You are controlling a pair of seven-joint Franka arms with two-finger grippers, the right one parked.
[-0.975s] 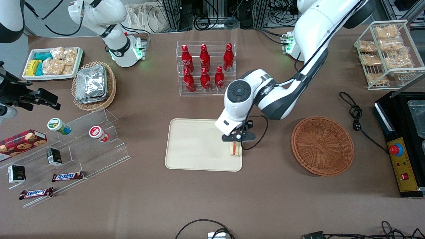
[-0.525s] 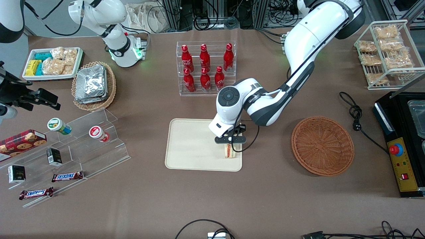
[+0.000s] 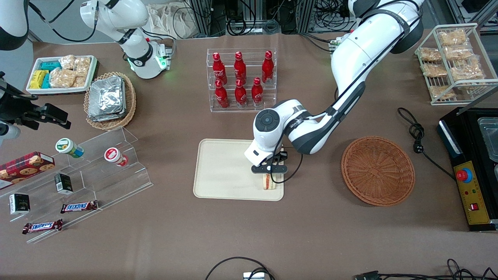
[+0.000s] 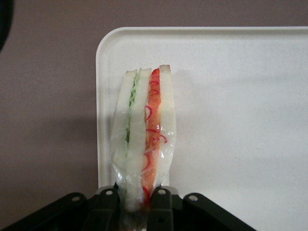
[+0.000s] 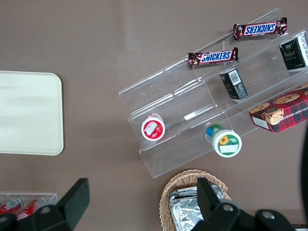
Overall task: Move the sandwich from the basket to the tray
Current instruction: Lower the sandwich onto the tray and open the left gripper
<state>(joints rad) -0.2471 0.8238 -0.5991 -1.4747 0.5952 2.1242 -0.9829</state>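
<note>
My left gripper [image 3: 269,170] is shut on the sandwich [image 3: 269,181], a plastic-wrapped white wedge with red and green filling. In the left wrist view the sandwich [image 4: 144,130] hangs between the black fingers [image 4: 162,207], just over the cream tray [image 4: 231,106] near the tray's corner. In the front view the sandwich is at the tray's [image 3: 225,171] corner that is nearest the front camera and the basket. The reddish-brown wicker basket [image 3: 377,170] stands beside the tray, toward the working arm's end, with nothing in it.
A clear rack of red bottles [image 3: 241,79] stands farther from the front camera than the tray. A tiered acrylic stand [image 3: 85,179] with snacks and a tan basket of foil packs [image 3: 109,100] lie toward the parked arm's end. A black box [image 3: 472,167] and cable [image 3: 418,134] lie past the basket.
The gripper with the sandwich has moved from the tray's edge a little farther over the tray and has come lower, toward the tray surface.
</note>
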